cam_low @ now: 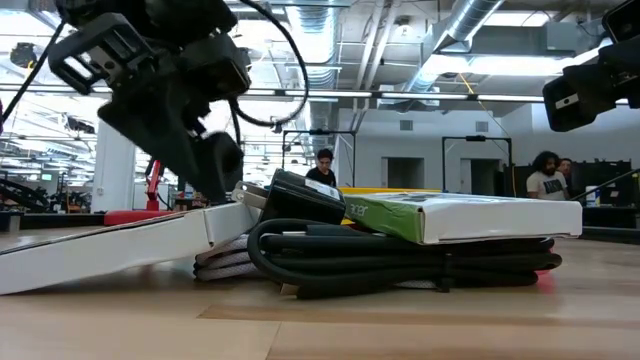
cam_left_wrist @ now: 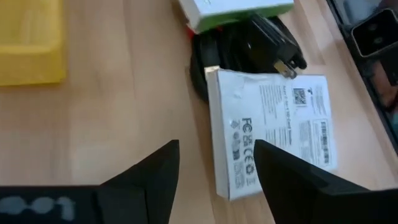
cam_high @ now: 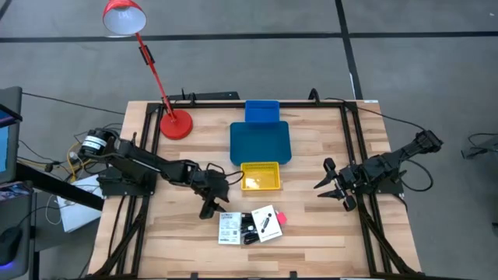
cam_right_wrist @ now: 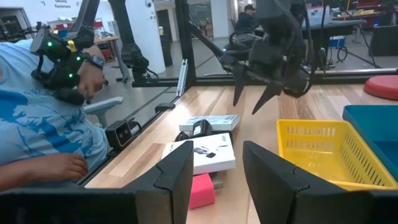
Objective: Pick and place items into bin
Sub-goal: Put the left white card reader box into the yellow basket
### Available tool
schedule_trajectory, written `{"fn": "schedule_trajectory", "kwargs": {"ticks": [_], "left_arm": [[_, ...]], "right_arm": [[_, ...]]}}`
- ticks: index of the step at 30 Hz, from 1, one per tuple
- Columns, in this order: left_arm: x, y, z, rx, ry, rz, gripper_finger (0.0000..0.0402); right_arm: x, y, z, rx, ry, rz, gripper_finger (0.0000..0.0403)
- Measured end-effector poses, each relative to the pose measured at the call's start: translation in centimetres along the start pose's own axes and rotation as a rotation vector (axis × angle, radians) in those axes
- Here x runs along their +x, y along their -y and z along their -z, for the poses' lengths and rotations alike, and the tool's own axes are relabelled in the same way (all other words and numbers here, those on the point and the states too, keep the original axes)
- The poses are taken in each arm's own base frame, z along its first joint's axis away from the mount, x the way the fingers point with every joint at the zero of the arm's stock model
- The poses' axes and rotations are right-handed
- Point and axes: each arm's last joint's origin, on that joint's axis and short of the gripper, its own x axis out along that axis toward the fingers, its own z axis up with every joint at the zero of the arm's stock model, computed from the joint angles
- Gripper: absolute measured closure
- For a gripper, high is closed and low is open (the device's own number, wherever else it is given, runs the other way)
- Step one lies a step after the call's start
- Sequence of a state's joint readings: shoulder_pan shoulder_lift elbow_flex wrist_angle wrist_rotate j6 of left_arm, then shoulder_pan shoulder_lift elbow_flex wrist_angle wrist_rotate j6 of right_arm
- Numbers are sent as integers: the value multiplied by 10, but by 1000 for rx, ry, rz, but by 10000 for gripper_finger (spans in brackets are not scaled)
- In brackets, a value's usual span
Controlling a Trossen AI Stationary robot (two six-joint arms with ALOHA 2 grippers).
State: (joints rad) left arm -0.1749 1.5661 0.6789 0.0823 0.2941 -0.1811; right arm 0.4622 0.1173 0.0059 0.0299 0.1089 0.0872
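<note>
Left side first: red desk lamp [cam_high: 176, 123] stands at the far-left of the table, not part of the job. Left gripper [cam_high: 213, 197] hovers just above and beside the item pile, fingers spread apart, holding nothing; in the left wrist view the white printed card box [cam_left_wrist: 272, 129] sits right between and ahead of its fingertips [cam_left_wrist: 163, 163]. Pile sits near the front-middle of the table: that white box, a coiled black cable [cam_low: 400, 262] partly under it with its plug on top at the box's edge, a second white-and-green box [cam_low: 460, 213] on top, and a pink-red piece [cam_right_wrist: 201, 188] at the pile's right edge. Yellow bin [cam_high: 260, 176] is just behind the pile, blue tray [cam_high: 260, 142] touching behind that; nothing seen in the bin yet. Step in hand looks like the grasp on the nearest white box: probably best to drop straight down so the fingers straddle the box's short edge, close only once both are below its top face, and avoid snagging the cable beneath. Right gripper [cam_high: 333, 189] waits well apart at the right, fingers parted, empty.
</note>
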Motion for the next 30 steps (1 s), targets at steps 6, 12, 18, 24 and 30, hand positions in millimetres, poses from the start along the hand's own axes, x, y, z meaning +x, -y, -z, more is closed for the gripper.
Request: {"fn": "schedule_trajectory", "kwargs": {"ticks": [6, 12, 18, 24, 30], "left_arm": [[15, -4, -10, 23, -65, 46, 206], [17, -10, -14, 14, -87, 76, 206], [23, -15, -9, -8, -119, 113, 206], [25, -17, -8, -9, -126, 143, 207], [26, -17, -7, -4, -130, 150, 207]], "right_arm": [[0, 0, 0, 0, 1, 0, 270], [0, 0, 0, 0, 0, -3, 268], [0, 0, 0, 0, -1, -3, 270], [0, 0, 0, 0, 0, -3, 268], [0, 0, 0, 0, 0, -3, 270]]}}
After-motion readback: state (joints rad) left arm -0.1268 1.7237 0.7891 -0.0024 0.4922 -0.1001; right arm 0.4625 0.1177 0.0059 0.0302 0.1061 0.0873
